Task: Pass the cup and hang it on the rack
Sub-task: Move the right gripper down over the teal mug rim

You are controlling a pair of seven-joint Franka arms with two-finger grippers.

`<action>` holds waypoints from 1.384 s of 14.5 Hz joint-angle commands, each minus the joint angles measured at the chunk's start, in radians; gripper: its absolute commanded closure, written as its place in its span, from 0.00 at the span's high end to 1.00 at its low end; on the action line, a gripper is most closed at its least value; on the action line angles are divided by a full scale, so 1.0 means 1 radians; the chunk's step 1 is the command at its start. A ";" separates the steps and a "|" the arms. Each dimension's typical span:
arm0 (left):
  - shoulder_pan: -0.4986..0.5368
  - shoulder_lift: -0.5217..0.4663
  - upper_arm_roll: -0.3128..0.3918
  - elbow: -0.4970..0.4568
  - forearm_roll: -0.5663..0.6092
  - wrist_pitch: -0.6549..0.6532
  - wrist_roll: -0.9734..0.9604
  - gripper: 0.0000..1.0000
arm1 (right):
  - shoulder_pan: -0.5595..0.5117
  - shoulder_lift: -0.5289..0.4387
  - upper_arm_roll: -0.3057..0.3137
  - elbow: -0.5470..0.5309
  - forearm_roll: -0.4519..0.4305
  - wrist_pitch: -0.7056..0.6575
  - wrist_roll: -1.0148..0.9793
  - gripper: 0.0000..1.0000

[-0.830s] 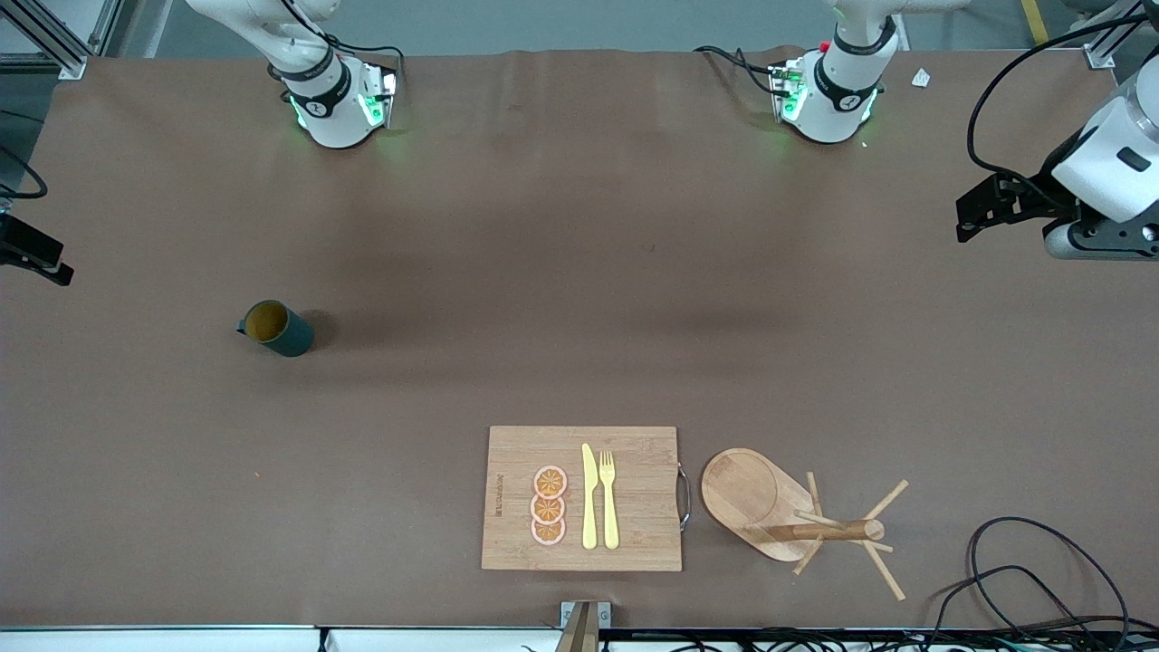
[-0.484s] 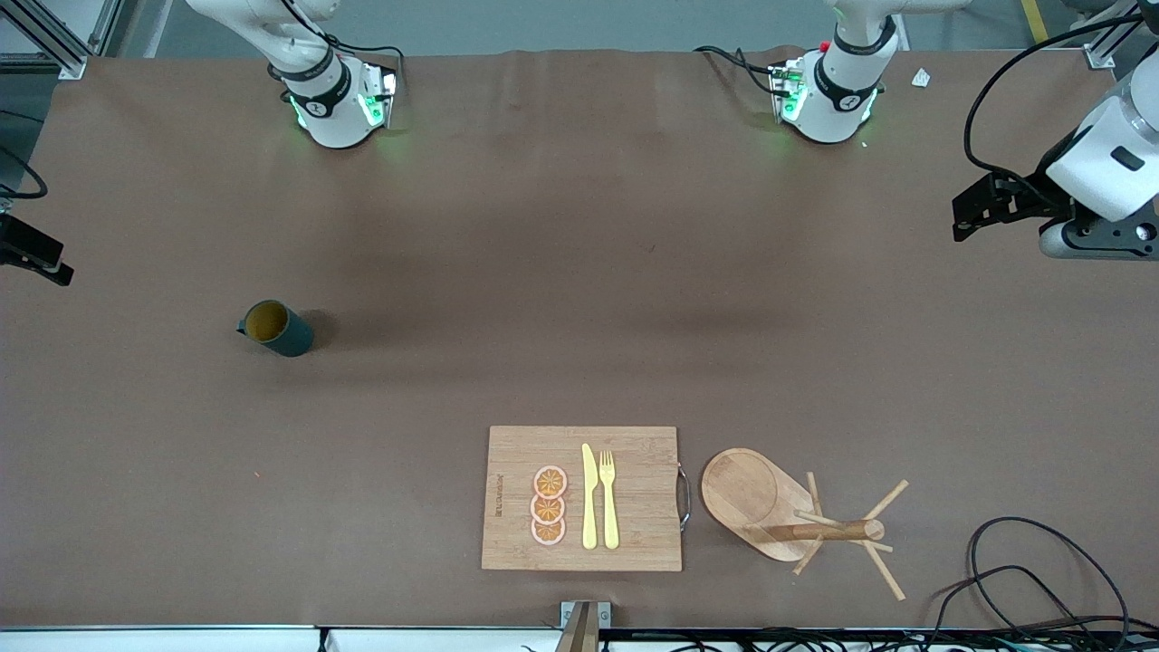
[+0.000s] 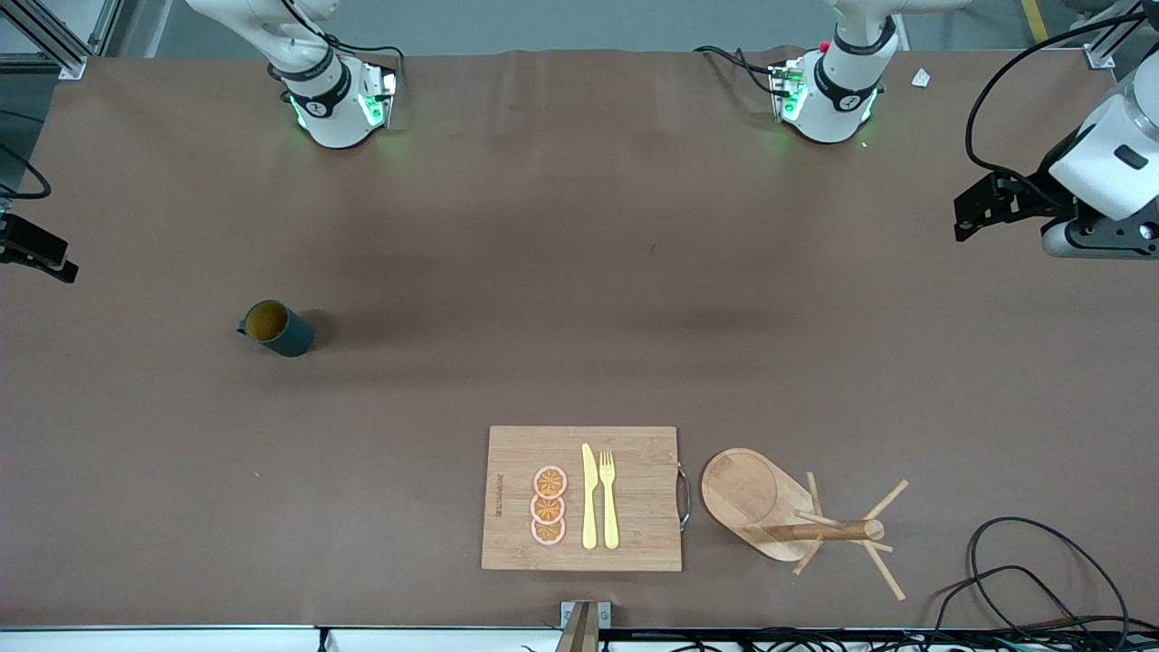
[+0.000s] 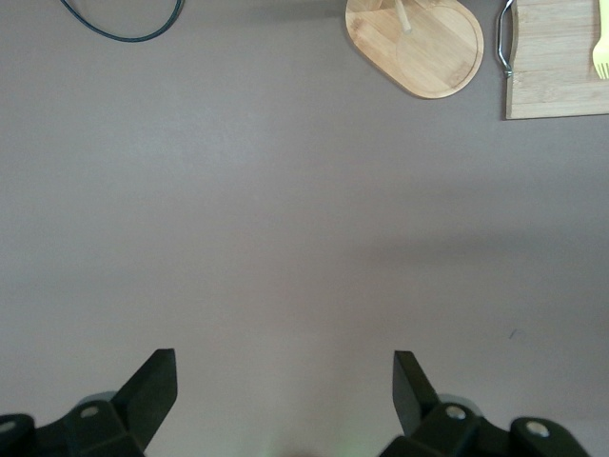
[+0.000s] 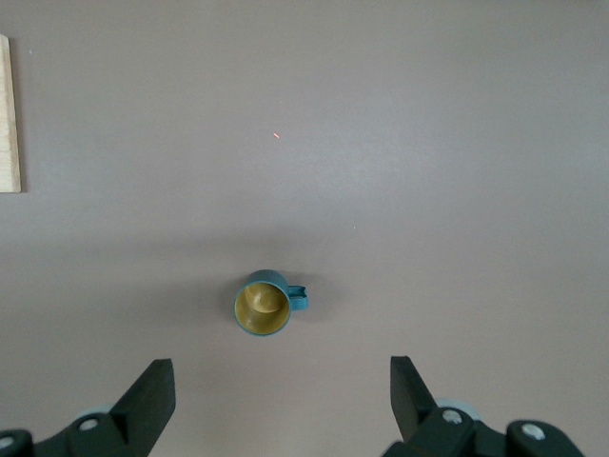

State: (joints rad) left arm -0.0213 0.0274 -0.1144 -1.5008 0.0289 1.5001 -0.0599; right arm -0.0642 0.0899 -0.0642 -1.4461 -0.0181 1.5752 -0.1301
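The dark teal cup [image 3: 276, 328] stands upright on the brown table toward the right arm's end, its handle pointing to that end. It also shows in the right wrist view [image 5: 262, 305], just ahead of my open, empty right gripper [image 5: 283, 386], which hangs in the air over that end of the table [image 3: 41, 254]. The wooden rack [image 3: 788, 516] stands near the front edge; its oval base shows in the left wrist view [image 4: 419, 48]. My left gripper [image 4: 285, 381] is open and empty, up over bare table at the left arm's end [image 3: 987, 204].
A bamboo cutting board [image 3: 634, 453] with orange slices [image 3: 548, 505], a yellow knife [image 3: 589, 496] and a fork [image 3: 608, 498] lies beside the rack, toward the right arm's end. Black cables [image 3: 1023, 561] loop at the front corner by the left arm's end.
Both grippers have shifted only slightly in the air. The cup and the rack have not moved.
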 commanded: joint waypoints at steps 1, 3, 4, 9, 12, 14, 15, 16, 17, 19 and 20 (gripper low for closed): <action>0.003 -0.001 -0.002 0.014 0.000 -0.018 0.015 1.00 | 0.004 0.001 0.001 -0.003 -0.014 -0.007 -0.028 1.00; 0.004 -0.001 -0.002 0.016 -0.003 -0.018 0.014 1.00 | 0.017 -0.001 0.003 -0.031 -0.014 -0.006 -0.020 1.00; 0.003 -0.001 -0.002 0.014 -0.003 -0.018 0.014 1.00 | 0.021 -0.001 0.001 -0.055 -0.014 -0.001 -0.014 1.00; -0.003 -0.001 -0.004 0.014 -0.003 -0.018 0.015 1.00 | 0.060 -0.062 0.003 -0.241 -0.013 0.113 0.041 1.00; 0.003 -0.001 -0.004 0.014 -0.006 -0.018 0.014 1.00 | 0.084 -0.136 0.003 -0.425 -0.013 0.271 0.076 1.00; 0.006 -0.001 -0.002 0.016 -0.006 -0.018 0.015 1.00 | 0.083 -0.179 0.003 -0.546 -0.010 0.373 0.078 1.00; 0.004 -0.001 -0.004 0.017 -0.006 -0.018 0.012 1.00 | 0.083 -0.202 0.004 -0.606 -0.005 0.422 0.081 1.00; 0.003 -0.004 -0.002 0.014 -0.006 -0.020 0.011 1.00 | 0.083 -0.216 0.004 -0.656 -0.002 0.465 0.089 1.00; 0.003 -0.004 -0.002 0.014 -0.006 -0.024 0.005 1.00 | 0.083 -0.228 0.004 -0.701 -0.002 0.503 0.090 1.00; 0.001 -0.003 -0.002 0.016 0.000 -0.032 -0.006 1.00 | 0.078 -0.229 0.001 -0.784 0.000 0.595 0.090 1.00; 0.001 -0.003 -0.002 0.017 0.003 -0.032 -0.006 1.00 | 0.078 -0.229 0.001 -0.825 0.001 0.653 0.092 1.00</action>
State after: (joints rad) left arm -0.0222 0.0274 -0.1149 -1.4997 0.0289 1.4892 -0.0616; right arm 0.0158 -0.0903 -0.0623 -2.1547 -0.0176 2.1327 -0.0569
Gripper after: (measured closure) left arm 0.000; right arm 0.000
